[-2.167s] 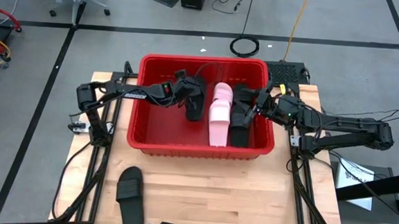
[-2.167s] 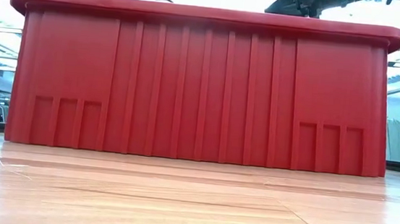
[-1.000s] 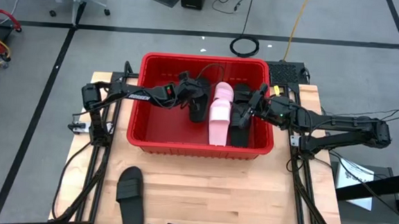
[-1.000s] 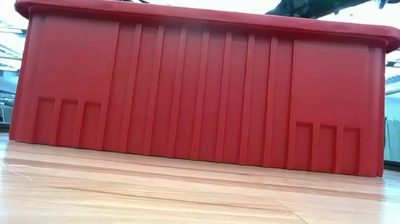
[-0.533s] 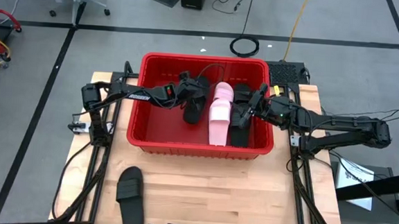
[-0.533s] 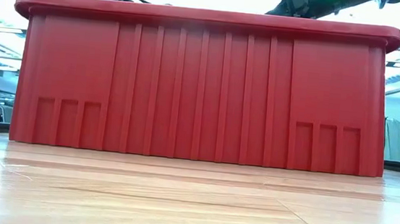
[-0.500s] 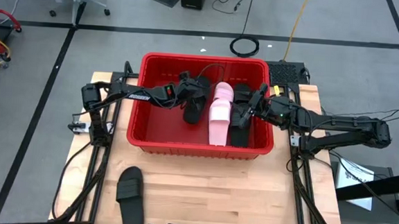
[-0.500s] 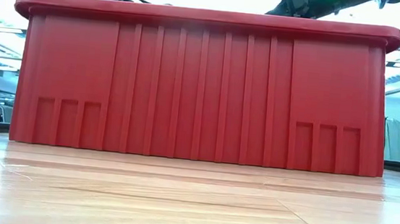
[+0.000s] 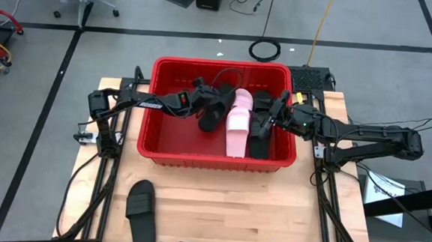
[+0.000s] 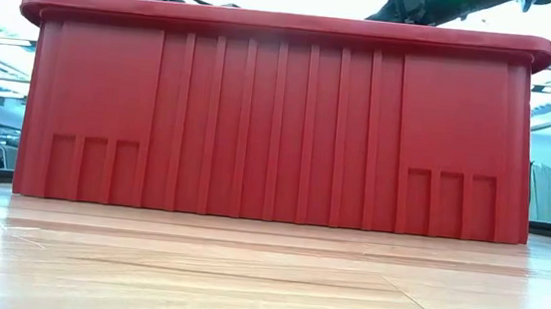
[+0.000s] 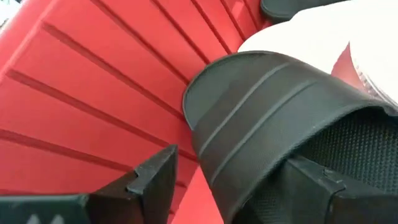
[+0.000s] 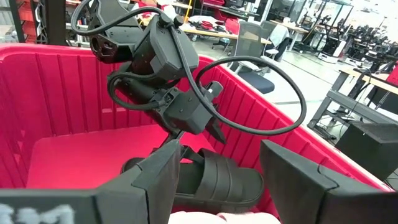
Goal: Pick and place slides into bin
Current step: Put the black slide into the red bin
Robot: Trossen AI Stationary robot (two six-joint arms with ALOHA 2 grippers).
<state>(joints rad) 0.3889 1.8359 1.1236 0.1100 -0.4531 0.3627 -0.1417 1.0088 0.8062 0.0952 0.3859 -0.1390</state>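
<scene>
You are looking at two dark, slender, multi-jointed robot arms. The matte black left arm (image 9: 138,101) is showing a white lettered marking along one link and a small red spot near its wrist. Seen from the right wrist camera, its boxy black wrist housing (image 12: 163,51) is trailing thick black cables that are looping in wide curves. The matching black right arm (image 9: 365,135) is glowing with a small green light by its wrist. Its two fingers (image 12: 155,177) are appearing as flat, angular, matte black wedge-shaped plates with bevelled edges.
</scene>
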